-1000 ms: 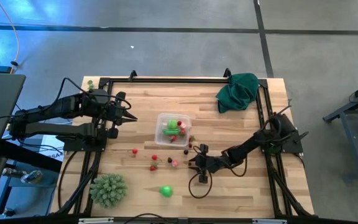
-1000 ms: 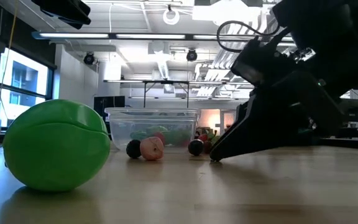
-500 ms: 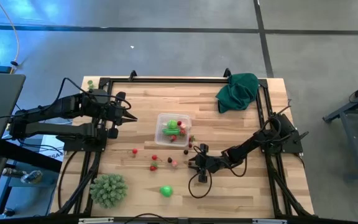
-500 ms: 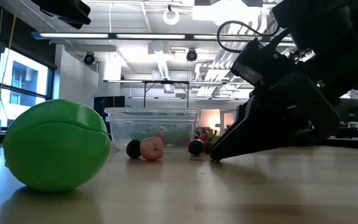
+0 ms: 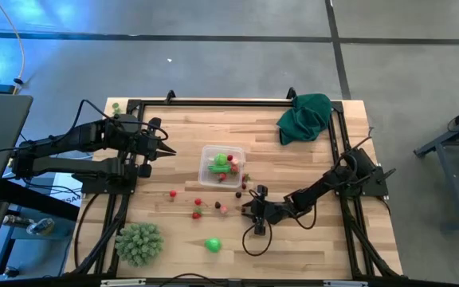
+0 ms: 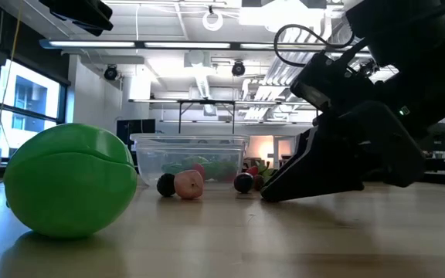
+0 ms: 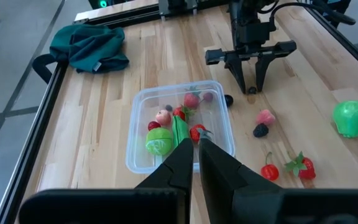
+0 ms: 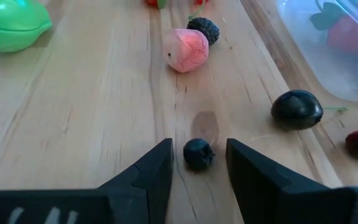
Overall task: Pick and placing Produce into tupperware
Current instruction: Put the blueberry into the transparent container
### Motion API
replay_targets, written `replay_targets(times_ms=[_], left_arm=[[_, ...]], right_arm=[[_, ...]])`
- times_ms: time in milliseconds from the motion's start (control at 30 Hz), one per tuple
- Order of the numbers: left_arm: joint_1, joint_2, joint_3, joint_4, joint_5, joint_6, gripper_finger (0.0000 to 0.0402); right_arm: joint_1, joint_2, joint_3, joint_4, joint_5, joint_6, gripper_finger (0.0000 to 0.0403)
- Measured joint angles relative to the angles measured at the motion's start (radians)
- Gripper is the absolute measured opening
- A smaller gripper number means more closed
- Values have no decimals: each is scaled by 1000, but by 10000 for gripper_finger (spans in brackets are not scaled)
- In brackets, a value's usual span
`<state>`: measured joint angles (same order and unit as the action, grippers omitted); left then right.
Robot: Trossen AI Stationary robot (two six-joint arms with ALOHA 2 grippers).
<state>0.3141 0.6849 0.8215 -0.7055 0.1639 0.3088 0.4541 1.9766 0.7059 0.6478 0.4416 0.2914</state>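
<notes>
The clear tupperware [image 5: 222, 166] stands mid-table on its base with green and red produce inside [image 7: 178, 121]. Loose produce lies on the wood near it: a pink piece [image 8: 187, 50], a dark bumpy berry [image 8: 203, 29], a dark round one [image 8: 297, 109] and red pieces [image 5: 198, 205]. My right gripper [image 8: 198, 163] is open and low on the table; its fingers stand on either side of a small dark berry [image 8: 198, 154] with a gap on each side. My left gripper [image 5: 166, 151] is shut on nothing, raised over the table's left side.
A large green toy fruit [image 5: 213, 245] and a spiky pale-green ball [image 5: 139, 243] lie near the front edge. A dark green cloth [image 5: 304, 117] lies at the far right corner. Black frame rails [image 5: 213, 102] run along the table's edges.
</notes>
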Motion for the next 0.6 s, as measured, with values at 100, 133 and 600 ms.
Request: replay_targets(times_ms=[100, 133, 600], left_arm=[[0, 0, 0, 0, 0, 0, 19], [0, 0, 0, 0, 0, 0, 19], [0, 0, 0, 0, 0, 0, 19]], right_arm=[[0, 0, 0, -2, 0, 7, 138], [0, 0, 0, -3, -1, 7, 136], [0, 0, 1, -4, -23, 31, 83]])
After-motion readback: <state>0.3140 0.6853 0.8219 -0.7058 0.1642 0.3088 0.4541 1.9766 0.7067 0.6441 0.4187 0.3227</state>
